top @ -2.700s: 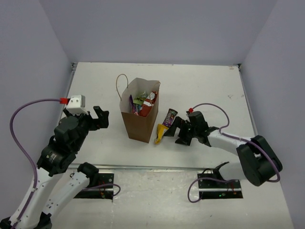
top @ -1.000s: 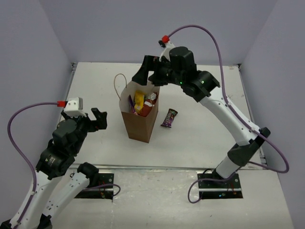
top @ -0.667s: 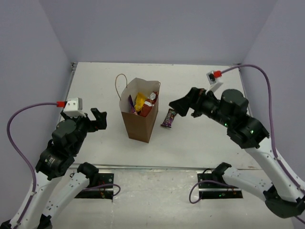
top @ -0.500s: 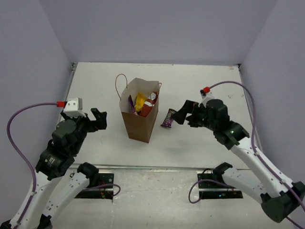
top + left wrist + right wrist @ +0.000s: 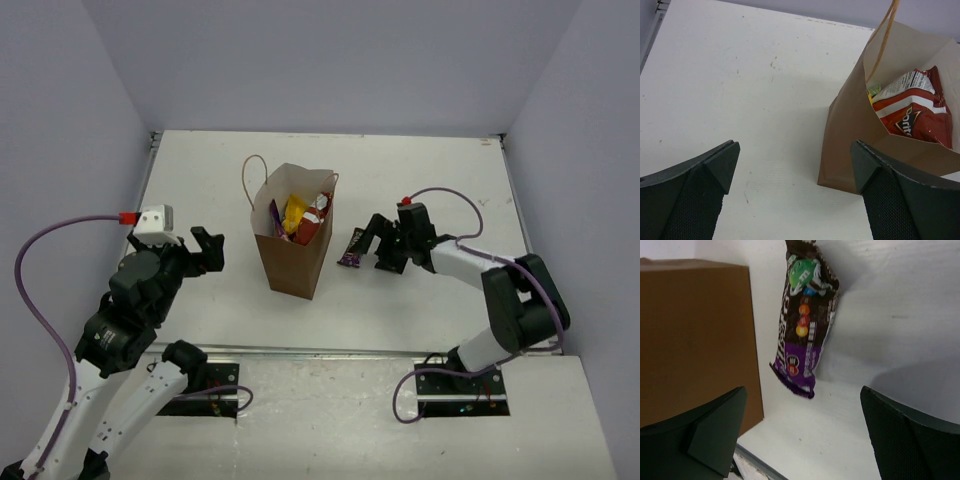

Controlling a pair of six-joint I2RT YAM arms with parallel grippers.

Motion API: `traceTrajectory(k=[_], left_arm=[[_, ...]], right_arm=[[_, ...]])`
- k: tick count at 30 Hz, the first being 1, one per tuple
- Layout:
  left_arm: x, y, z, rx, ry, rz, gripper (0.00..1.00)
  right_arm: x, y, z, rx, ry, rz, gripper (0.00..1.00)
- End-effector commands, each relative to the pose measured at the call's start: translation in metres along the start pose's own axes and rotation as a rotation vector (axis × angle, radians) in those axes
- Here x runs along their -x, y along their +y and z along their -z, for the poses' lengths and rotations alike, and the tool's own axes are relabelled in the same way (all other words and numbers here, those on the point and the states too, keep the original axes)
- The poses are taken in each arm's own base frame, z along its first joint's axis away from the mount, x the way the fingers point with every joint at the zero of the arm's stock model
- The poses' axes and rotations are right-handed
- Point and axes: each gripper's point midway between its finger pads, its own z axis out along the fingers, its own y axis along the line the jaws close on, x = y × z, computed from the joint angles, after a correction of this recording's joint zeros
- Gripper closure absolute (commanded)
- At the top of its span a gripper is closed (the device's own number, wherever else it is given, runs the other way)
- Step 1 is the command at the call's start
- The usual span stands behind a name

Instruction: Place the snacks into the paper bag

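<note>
The brown paper bag (image 5: 295,240) stands upright mid-table, holding several snacks: a red chip bag (image 5: 910,112), an orange-yellow bag (image 5: 292,210) and others. It also shows in the right wrist view (image 5: 695,335). A dark purple bar (image 5: 353,247) lies flat on the table just right of the bag, clear in the right wrist view (image 5: 804,320). My right gripper (image 5: 372,243) is open and empty, low over the table, just right of the bar; in its own view (image 5: 802,432) the bar lies ahead of the jaws. My left gripper (image 5: 207,245) is open and empty, left of the bag.
The bag's thin loop handle (image 5: 250,175) sticks up at its far left. The table's near edge (image 5: 330,350) runs below the bag. Grey walls close in the table on three sides.
My right arm has swung from above the bag's mouth, where the orange-yellow bag went in, down and right to the table beside the dark purple bar. The left arm has barely moved.
</note>
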Motion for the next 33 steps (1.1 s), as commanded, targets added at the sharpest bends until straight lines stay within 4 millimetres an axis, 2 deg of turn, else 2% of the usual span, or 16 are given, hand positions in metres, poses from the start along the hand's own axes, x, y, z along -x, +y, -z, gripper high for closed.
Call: traceTrajectory(k=[1, 6, 12, 14, 16, 18, 20, 21, 23, 24, 25, 27, 28, 30, 31, 33], left_arm=[[0.009, 0.0, 0.0, -0.002, -0.044, -0.017, 0.0], [0.01, 0.001, -0.001, 0.002, -0.046, -0.02, 0.0], [0.01, 0.001, -0.001, 0.0, -0.046, -0.021, 0.0], [0.01, 0.002, 0.0, 0.004, -0.05, -0.02, 0.0], [0.01, 0.002, 0.0, 0.004, -0.05, -0.02, 0.0], [0.011, 0.001, 0.0, 0.001, -0.052, -0.019, 0.0], [0.01, 0.001, 0.0, 0.002, -0.049, -0.02, 0.0], [0.011, 0.001, 0.0, 0.0, -0.053, -0.019, 0.0], [0.01, 0.001, -0.001, 0.001, -0.048, -0.022, 0.0], [0.01, 0.001, -0.001, 0.001, -0.049, -0.022, 0.0], [0.009, 0.001, -0.001, 0.001, -0.045, -0.024, 0.0], [0.008, 0.0, -0.002, 0.0, -0.041, -0.025, 0.0], [0.008, 0.0, -0.002, 0.0, -0.041, -0.025, 0.0], [0.009, 0.001, -0.001, 0.004, -0.044, -0.024, 0.0], [0.01, 0.001, -0.001, 0.0, -0.046, -0.021, 0.0], [0.009, 0.001, -0.001, 0.002, -0.046, -0.021, 0.0]], right_arm=[[0.026, 0.036, -0.017, 0.133, -0.044, -0.024, 0.02], [0.019, 0.029, -0.038, 0.122, -0.007, -0.071, 0.1], [0.019, 0.029, -0.049, 0.11, 0.005, -0.08, 0.42], [0.012, 0.028, -0.052, 0.107, 0.026, -0.079, 0.78], [0.003, 0.02, -0.049, 0.093, 0.045, -0.085, 1.0], [0.003, 0.025, -0.03, 0.119, 0.008, -0.066, 1.0], [-0.01, 0.013, -0.012, 0.109, -0.006, -0.047, 1.0], [-0.007, 0.03, 0.012, 0.167, -0.042, -0.011, 1.0], [-0.022, 0.033, 0.036, 0.155, -0.015, 0.055, 1.0], [-0.021, 0.052, 0.063, 0.201, -0.055, 0.105, 1.0], [-0.033, 0.064, 0.08, 0.204, -0.037, 0.169, 1.0], [-0.034, 0.088, 0.114, 0.234, -0.105, 0.249, 1.0], [-0.038, 0.12, 0.152, 0.313, -0.141, 0.317, 1.0], [-0.04, 0.15, 0.189, 0.39, -0.187, 0.382, 1.0], [-0.032, 0.174, 0.222, 0.446, -0.23, 0.42, 1.0], [-0.027, 0.197, 0.246, 0.488, -0.252, 0.463, 1.0]])
